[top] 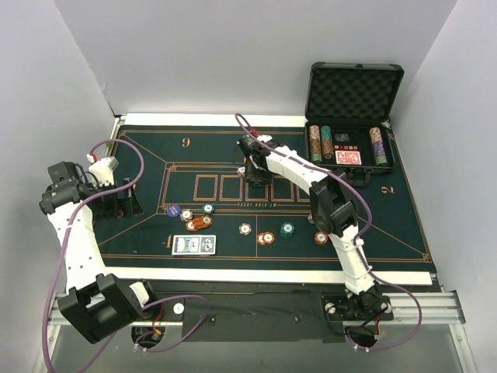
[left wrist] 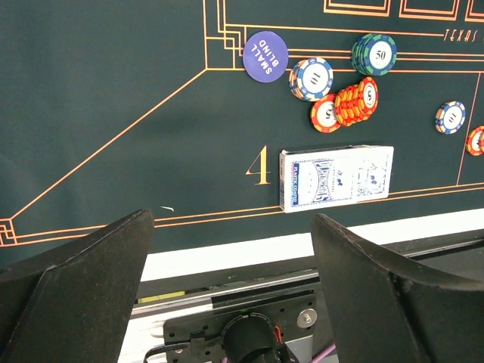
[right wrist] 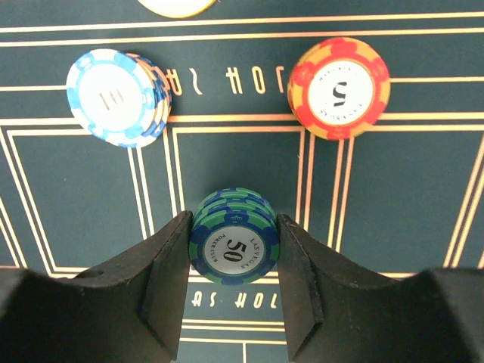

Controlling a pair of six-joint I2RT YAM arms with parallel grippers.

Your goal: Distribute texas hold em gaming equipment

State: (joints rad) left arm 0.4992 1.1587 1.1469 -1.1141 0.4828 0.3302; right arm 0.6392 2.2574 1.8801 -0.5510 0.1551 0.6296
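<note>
My right gripper [right wrist: 233,227] is shut on a small stack of green-and-blue 50 chips [right wrist: 234,246], one finger on each side. In the top view the right gripper [top: 252,176] reaches over the card boxes in the middle of the green mat [top: 140,167]. Beyond the stack lie white-blue 10 chips [right wrist: 117,94] and an orange-red 5 chip [right wrist: 339,87]. My left gripper [left wrist: 231,227] hangs open and holds nothing, near the mat's left side [top: 123,200]. Ahead of it lie blue-backed cards [left wrist: 336,175], orange chips [left wrist: 348,104], a 10 chip [left wrist: 311,79] and a 50 stack [left wrist: 373,53].
A purple small-blind button [left wrist: 265,54] sits left of the chips. More chips [top: 266,237] lie along the mat's near middle. The open black case [top: 353,93] at the back right holds chip rows [top: 320,142] and a red deck [top: 348,158]. Grey walls close in the table.
</note>
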